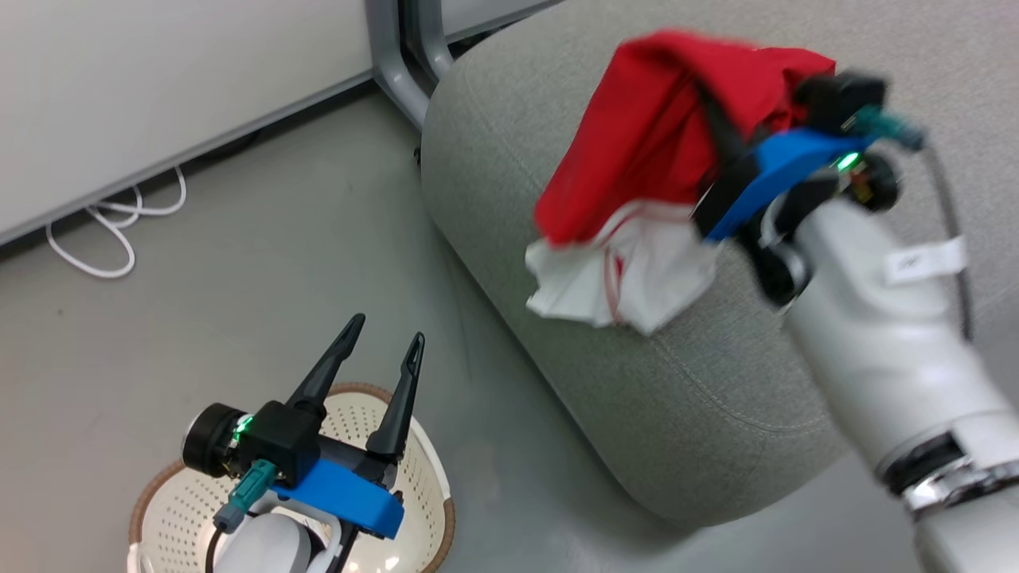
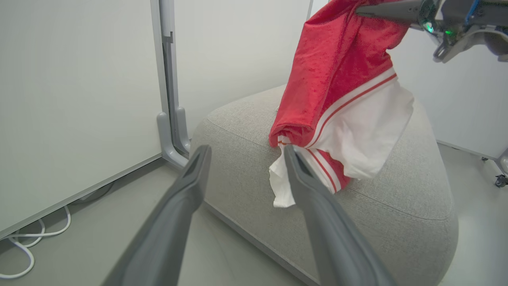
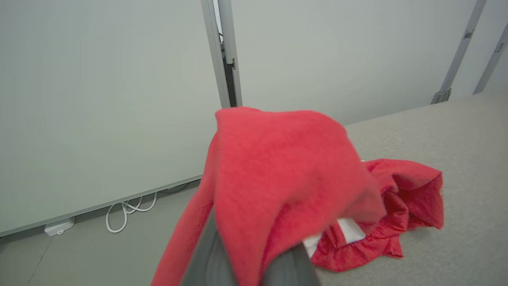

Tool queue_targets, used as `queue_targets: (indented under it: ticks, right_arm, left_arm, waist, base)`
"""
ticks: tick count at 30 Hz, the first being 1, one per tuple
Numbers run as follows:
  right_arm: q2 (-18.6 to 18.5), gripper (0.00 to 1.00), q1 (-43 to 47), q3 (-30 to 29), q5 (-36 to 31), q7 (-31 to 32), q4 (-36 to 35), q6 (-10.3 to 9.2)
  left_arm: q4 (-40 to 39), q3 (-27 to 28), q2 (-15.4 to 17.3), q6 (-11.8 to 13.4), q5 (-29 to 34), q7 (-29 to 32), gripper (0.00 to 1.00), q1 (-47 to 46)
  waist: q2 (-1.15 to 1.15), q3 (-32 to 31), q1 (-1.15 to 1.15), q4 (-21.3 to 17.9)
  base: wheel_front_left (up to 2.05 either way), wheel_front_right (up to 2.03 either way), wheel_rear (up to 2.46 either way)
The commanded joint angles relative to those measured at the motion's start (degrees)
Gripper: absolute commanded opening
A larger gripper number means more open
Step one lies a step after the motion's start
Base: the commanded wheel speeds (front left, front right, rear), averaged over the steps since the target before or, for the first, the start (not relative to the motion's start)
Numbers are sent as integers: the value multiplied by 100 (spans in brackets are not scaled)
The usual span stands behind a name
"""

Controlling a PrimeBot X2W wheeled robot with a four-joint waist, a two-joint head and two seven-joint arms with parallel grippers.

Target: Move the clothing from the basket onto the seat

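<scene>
The right pincer (image 1: 712, 119) is clamping shut on one piece of the clothing (image 1: 645, 143), whose soft red fabric is draping over both dark fingers and hiding their tips. The piece is hanging with its long axis running downward from the grip. The red body is bunching at the top, and a white panel edged with thin red and white stripes is pointing down at the free end. It is hanging over the rounded end of the seat (image 1: 557, 358). Whether the lowest white corner is touching the upholstery cannot be told. The seat is showing a coarse grey woven cover with a stitched seam following its curved edge.

In the right wrist view a second red garment (image 3: 408, 198) is lying crumpled on the seat's flat top, with a little white showing in its folds.

The left pincer (image 1: 388, 330) is standing wide open and empty, its long tapered fingers pointing towards the seat. It is hovering above the basket (image 1: 418, 469), a round white perforated plastic tub with a brown rim, standing on the smooth grey floor (image 1: 239, 263) near the seat.
</scene>
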Motion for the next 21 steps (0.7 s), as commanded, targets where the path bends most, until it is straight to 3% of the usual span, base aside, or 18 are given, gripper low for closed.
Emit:
queue_targets:
  ticks: [1,5,11,15,21]
  right_arm:
    - [-111,0,-147,-66,3,-34,18,1]
    - [-446,0,-902,-656,-96,-34,312,2]
    - [-1255,0,-1688,-1403,-357,-33,460,1]
    - [-1835,0,-1744,-1964,-604,-34,519,2]
    - [-2120,0,-1315,-2895,-850,-33,589,1]
  left_arm:
    - [-33,-9,37,-10,20,-15,100,-101]
    - [-125,17,141,-10,60,-15,100,-257]
    - [-366,-202,379,-10,122,-15,100,-686]
    - [-484,-436,541,-10,160,-15,100,-1076]
    - [-631,-652,578,-10,207,-15,100,-1573]
  waist:
    - [0,195,-1,116]
    - [0,576,-1,268]
    - [0,1288,-1,670]
    - [0,1723,-1,934]
    - [0,2232,-1,1235]
  base:
    - [0,0,0]
    - [0,0,0]
    - [0,0,0]
    - [0,0,0]
    - [0,0,0]
